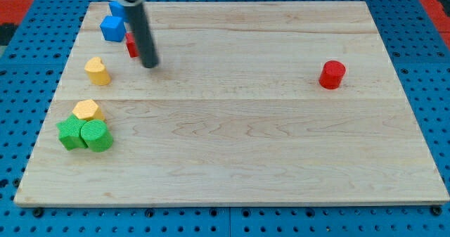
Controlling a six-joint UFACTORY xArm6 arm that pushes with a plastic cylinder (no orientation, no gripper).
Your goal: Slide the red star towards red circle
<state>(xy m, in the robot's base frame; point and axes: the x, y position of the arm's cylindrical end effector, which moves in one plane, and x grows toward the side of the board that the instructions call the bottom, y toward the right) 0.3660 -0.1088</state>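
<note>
Nearest the view's bottom, on the left of the pale wooden bench (pixel 239 159), sit two green blocks touching each other: a green star-like block (pixel 69 133) and, just to its right, a rounder green block (pixel 96 136). A yellow hexagonal block (pixel 86 110) sits against them from above.

Farther up the left side stands a second yellow block (pixel 98 71), shaped like a heart, apart from the cluster below it. Above that, near the bench's top left corner, is a blue block (pixel 112 28), with another blue block (pixel 117 9) partly showing behind it at the view's top.

The red star (pixel 131 45) lies just right of the lower blue block and is mostly hidden by the dark rod, so its shape cannot be confirmed. My tip (pixel 150 64) rests on the bench just to the lower right of the red star, close beside it; whether it touches cannot be told. The arm carries no fingers, only the rod.

The red circle (pixel 332 75) stands alone far toward the view's right, well apart from everything else.
</note>
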